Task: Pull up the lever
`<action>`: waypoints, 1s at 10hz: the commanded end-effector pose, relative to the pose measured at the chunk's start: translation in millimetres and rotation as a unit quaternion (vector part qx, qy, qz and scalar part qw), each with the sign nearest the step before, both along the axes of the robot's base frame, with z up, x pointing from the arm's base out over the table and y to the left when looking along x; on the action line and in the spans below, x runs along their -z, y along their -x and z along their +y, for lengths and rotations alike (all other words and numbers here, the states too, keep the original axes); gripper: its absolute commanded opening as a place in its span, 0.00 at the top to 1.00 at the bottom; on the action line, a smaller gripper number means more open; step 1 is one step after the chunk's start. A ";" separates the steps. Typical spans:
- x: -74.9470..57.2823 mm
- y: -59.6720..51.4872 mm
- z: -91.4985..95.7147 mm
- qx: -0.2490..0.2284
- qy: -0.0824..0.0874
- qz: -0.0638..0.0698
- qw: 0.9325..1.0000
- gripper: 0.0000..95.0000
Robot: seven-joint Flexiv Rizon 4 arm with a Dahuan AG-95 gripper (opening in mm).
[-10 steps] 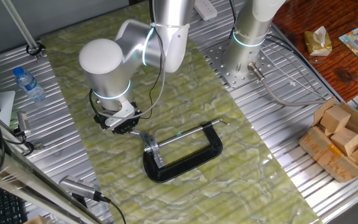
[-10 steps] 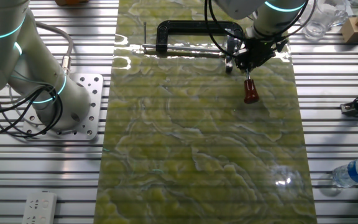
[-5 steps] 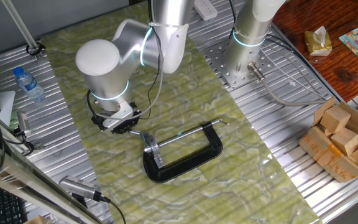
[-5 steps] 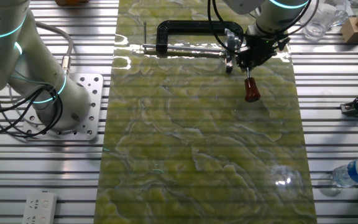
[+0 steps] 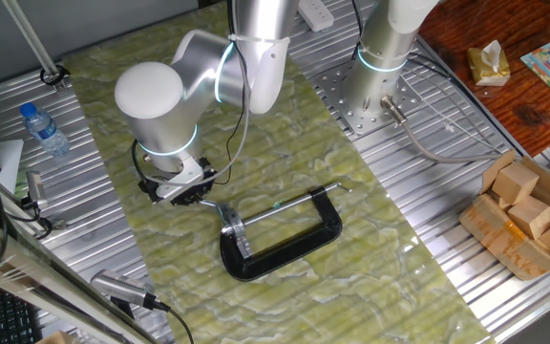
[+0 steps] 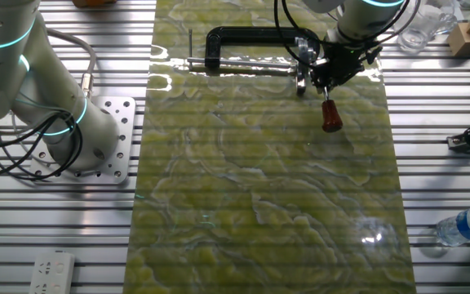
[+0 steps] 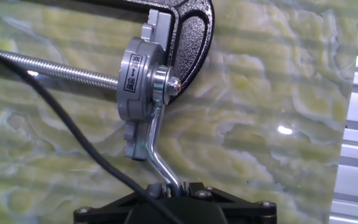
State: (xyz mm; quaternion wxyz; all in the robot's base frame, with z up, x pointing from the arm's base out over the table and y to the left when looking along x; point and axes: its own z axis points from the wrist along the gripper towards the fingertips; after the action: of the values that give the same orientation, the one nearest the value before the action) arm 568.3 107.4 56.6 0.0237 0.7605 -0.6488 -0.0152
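Note:
A black C-clamp [image 5: 289, 239] lies on the green mat, with a long screw rod [image 7: 48, 70] across it. The lever [image 7: 155, 144] is a thin bent silver rod hinged on the clamp's silver bracket [image 7: 140, 81]. Its red-brown knob [image 6: 330, 122] hangs free past my fingers in the other fixed view. My gripper [image 7: 171, 186] is shut on the lever's rod, just below the bend. It also shows as a black gripper [image 6: 326, 78] between bracket and knob, and under the arm's wrist as a gripper [image 5: 191, 193] left of the clamp.
A second arm's base [image 5: 375, 91] stands behind the mat. A water bottle [image 5: 44, 129] lies at the left, and a box of wooden blocks [image 5: 528, 215] sits at the right. A black cable [image 7: 55, 118] crosses the hand view.
The arm has shifted slightly to the left in one fixed view. The knob has crept a little up and right in the other fixed view. The grip is unchanged.

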 end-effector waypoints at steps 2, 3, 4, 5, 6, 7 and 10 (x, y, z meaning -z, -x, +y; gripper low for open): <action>-2.6 0.3 0.5 0.003 0.007 0.000 1.000 1.00; -3.0 0.3 0.5 0.004 0.008 0.000 1.000 1.00; -4.0 0.3 0.6 0.009 0.013 0.001 1.000 1.00; -4.1 0.3 0.6 0.009 0.015 0.001 1.000 1.00; -4.1 0.3 0.6 0.008 0.016 0.000 1.000 1.00; -4.1 0.3 0.6 0.010 0.020 0.001 1.000 1.00; -4.2 0.4 0.5 0.013 0.023 0.000 1.000 1.00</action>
State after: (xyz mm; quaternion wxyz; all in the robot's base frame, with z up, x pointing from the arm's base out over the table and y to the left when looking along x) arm 567.4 107.4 59.7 0.0419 0.7524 -0.6574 -0.0012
